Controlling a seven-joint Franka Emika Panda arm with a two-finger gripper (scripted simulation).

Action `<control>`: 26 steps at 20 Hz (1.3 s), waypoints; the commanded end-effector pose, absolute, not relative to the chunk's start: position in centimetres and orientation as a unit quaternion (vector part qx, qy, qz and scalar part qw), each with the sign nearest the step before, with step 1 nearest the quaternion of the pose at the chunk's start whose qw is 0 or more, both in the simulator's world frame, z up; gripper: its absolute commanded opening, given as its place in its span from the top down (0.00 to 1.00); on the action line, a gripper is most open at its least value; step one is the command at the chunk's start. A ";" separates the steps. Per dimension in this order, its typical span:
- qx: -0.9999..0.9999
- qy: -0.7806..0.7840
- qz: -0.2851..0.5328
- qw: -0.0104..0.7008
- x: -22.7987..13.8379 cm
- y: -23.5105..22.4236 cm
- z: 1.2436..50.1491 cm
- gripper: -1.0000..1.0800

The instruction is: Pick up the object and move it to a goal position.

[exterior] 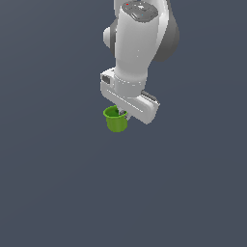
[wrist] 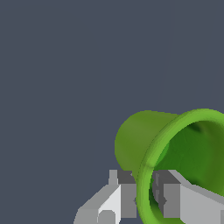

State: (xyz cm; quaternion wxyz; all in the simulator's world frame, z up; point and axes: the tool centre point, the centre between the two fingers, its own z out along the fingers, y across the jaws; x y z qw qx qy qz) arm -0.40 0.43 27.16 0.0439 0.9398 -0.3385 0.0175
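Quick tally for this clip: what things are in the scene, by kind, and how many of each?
Green cup: 1
Robot arm with its tool: 1
Total: 2

The wrist view shows the tool's fingers either side of the cup's rim, one outside and one inside.

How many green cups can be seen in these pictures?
1. The green cup hangs upright just below the end effector, whose fingers clamp its rim wall, one inside and one outside. Nothing else green shows; the arm could hide a little of the scene.
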 end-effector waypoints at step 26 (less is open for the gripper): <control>0.940 -0.338 0.018 0.045 6.0 -8.8 44.5 1.00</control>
